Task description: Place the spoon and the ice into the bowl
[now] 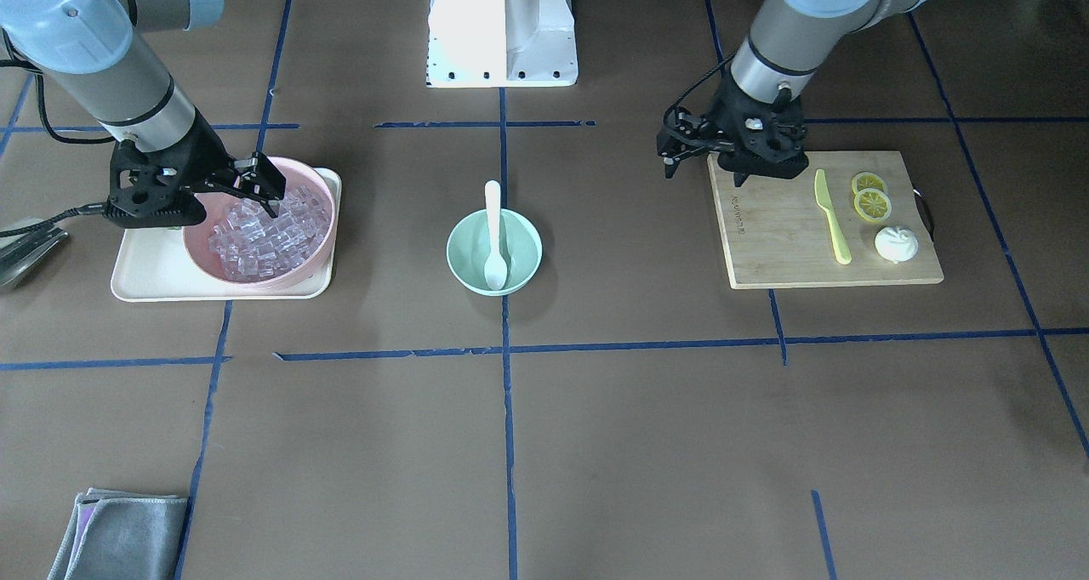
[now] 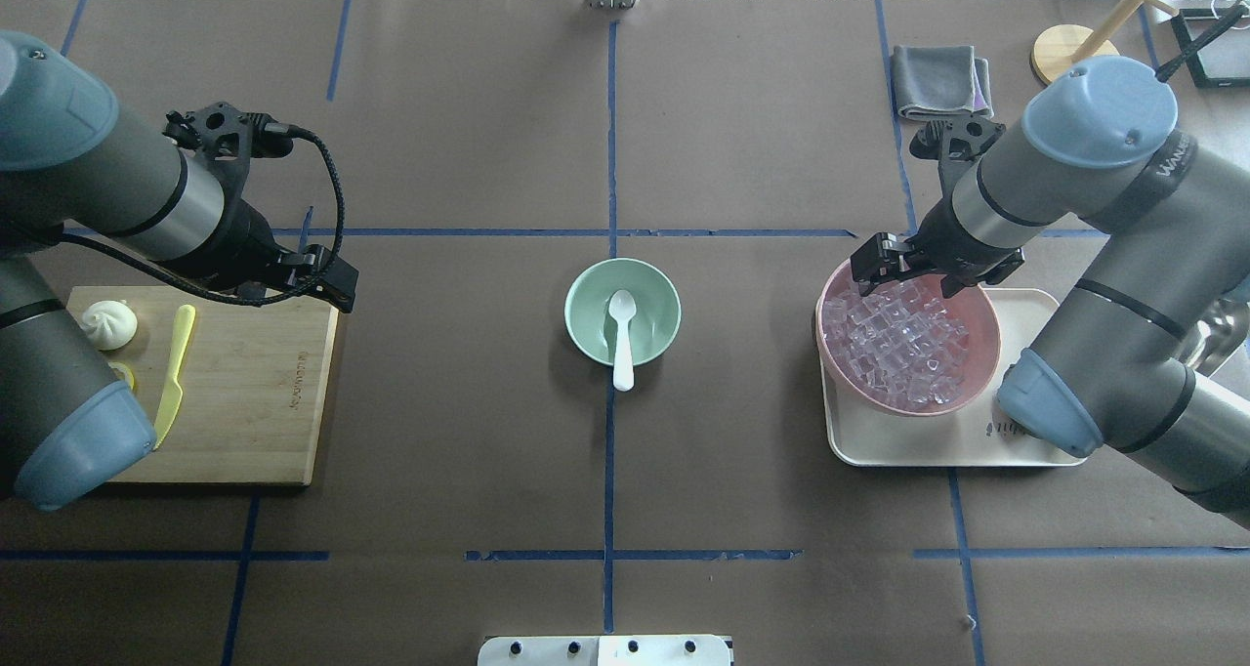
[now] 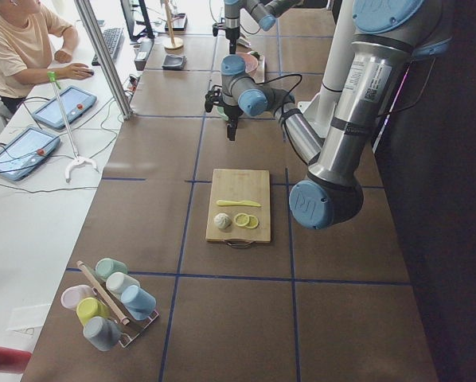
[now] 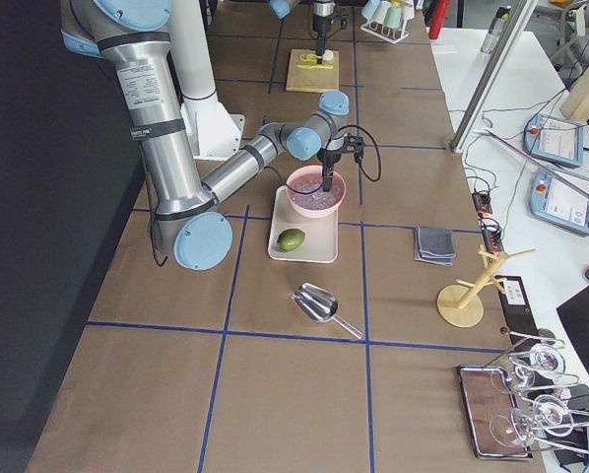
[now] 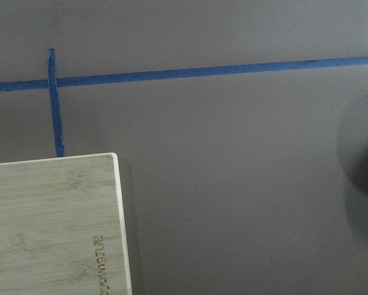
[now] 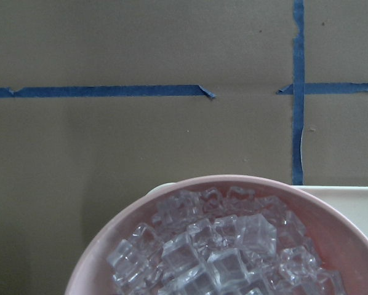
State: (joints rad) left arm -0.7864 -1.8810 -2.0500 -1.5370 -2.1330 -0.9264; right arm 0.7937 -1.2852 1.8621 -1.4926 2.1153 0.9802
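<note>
In the bowl (image 2: 591, 316) the spoon (image 2: 622, 339) is lying. The right gripper (image 1: 268, 196) is hovering open and empty over the ice (image 2: 903, 358); the left gripper (image 1: 669, 162) is open and empty too.

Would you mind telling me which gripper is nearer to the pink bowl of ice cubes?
The right gripper: it hangs over the rim of the pink bowl. The left gripper is far off, by a corner of the cutting board.

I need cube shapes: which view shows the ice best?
Right wrist view: ice close up, single cubes distinct. Overhead and front-facing views show a smaller heap in the pink bowl; exterior right only a pale mass.
</note>
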